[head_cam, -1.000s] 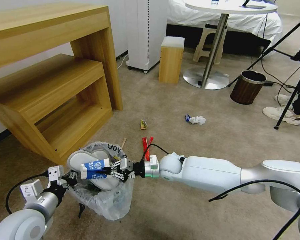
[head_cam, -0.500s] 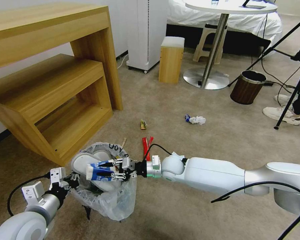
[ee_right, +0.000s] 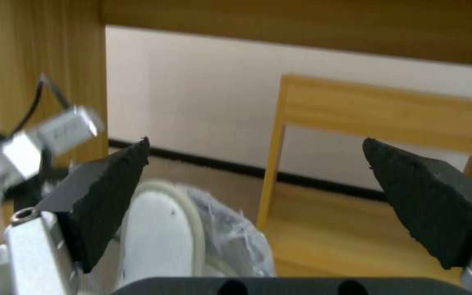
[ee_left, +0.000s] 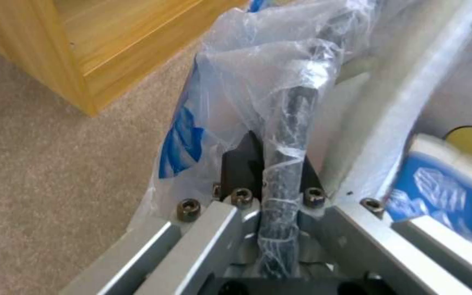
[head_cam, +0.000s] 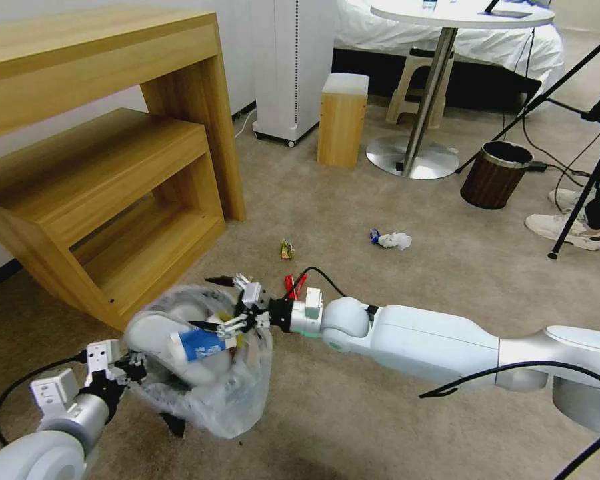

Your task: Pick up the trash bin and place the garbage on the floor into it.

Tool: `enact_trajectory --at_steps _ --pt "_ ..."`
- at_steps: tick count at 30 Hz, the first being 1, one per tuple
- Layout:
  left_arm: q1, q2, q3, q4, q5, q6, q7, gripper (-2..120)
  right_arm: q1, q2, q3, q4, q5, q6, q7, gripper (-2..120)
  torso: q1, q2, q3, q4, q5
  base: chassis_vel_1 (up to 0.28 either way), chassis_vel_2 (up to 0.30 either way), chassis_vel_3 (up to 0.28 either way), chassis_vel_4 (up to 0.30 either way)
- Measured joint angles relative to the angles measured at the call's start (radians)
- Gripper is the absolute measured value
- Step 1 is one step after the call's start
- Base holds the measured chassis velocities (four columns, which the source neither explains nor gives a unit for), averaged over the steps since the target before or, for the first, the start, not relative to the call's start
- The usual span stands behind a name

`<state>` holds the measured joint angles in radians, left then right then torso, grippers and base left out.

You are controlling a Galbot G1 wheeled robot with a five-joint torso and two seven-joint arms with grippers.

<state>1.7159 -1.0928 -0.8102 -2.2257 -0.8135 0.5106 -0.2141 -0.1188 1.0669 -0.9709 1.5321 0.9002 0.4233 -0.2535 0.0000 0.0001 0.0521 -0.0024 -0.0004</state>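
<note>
Head view showed the right gripper spread open just above the blue-white carton lying crosswise in the bag-lined dark trash bin, whose rim the left gripper pinched, red wrapper just beyond on the beige carpet floor.

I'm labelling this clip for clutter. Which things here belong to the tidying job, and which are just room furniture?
Job:
trash bin, gripped by the left claw
blue-white carton in it, under the open right claw
red wrapper, snack packet, tissue on the carpet

Bystanders:
wood-grain bin
wooden shelf
round table
</note>
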Motion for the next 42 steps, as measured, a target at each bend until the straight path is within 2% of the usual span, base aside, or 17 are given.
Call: enact_trajectory --at_steps 4,13,20,23,27,30,31,34,39,42 --pt "0.004 -0.005 0.004 -0.006 0.004 0.0 0.009 0 -0.02 -0.014 0.037 0.023 0.003 -0.008 0.019 100 0.0 0.0 0.0 -0.0007 0.0003 0.0 0.0 0.0 0.0" --pt "0.014 -0.012 0.006 -0.012 0.014 -0.003 0.019 0 -0.035 0.001 0.052 0.026 -0.003 0.001 0.032 100 0.0 0.0 0.0 -0.0003 0.0004 0.0 0.0 0.0 0.0" --pt "0.016 -0.009 0.005 -0.011 0.014 -0.003 0.019 0 -0.044 0.024 0.145 0.061 0.021 -0.032 0.087 100 0.0 0.0 0.0 0.0001 0.0003 0.0 0.0 0.0 0.0" --pt "0.019 -0.005 0.003 -0.01 0.013 -0.004 0.02 0 -0.07 -0.022 0.251 0.098 0.052 -0.081 0.162 100 0.0 0.0 0.0 -0.0004 0.0004 0.0 0.0 0.0 0.0" --pt "0.02 -0.002 0.002 -0.007 0.013 -0.006 0.022 0 -0.102 -0.064 0.321 0.131 0.073 -0.116 0.204 100 0.0 0.0 0.0 -0.0004 0.0005 0.0 0.0 0.0 0.0" --pt "0.021 0.0 0.002 -0.003 0.014 -0.009 0.025 0 -0.202 -0.151 0.441 0.215 0.135 -0.193 0.296 100 0.0 0.0 0.0 -0.0004 0.0007 0.0 0.0 0.0 0.0" --pt "0.021 0.0 0.002 -0.003 0.014 -0.009 0.025 0 -0.202 -0.151 0.441 0.215 0.135 -0.193 0.296 100 0.0 0.0 0.0 -0.0004 0.0007 0.0 0.0 0.0 0.0" --pt "0.015 0.0 0.006 0.002 0.018 -0.011 0.026 0 -0.337 -0.246 0.541 0.282 0.196 -0.264 0.382 100 0.0 0.0 0.0 -0.0005 0.0007 0.0 0.0 0.0 0.0" --pt "0.012 -0.004 0.012 0.007 0.023 -0.013 0.028 0 -0.457 -0.316 0.642 0.315 0.226 -0.301 0.444 100 0.0 0.0 0.0 -0.0005 0.0004 0.0 0.0 0.0 0.0" --pt "0.013 -0.006 0.015 0.009 0.027 -0.013 0.032 0 -0.59 -0.357 0.759 0.325 0.205 -0.317 0.461 100 0.0 0.0 0.0 -0.0003 0.0005 0.0 0.0 0.0 0.0"
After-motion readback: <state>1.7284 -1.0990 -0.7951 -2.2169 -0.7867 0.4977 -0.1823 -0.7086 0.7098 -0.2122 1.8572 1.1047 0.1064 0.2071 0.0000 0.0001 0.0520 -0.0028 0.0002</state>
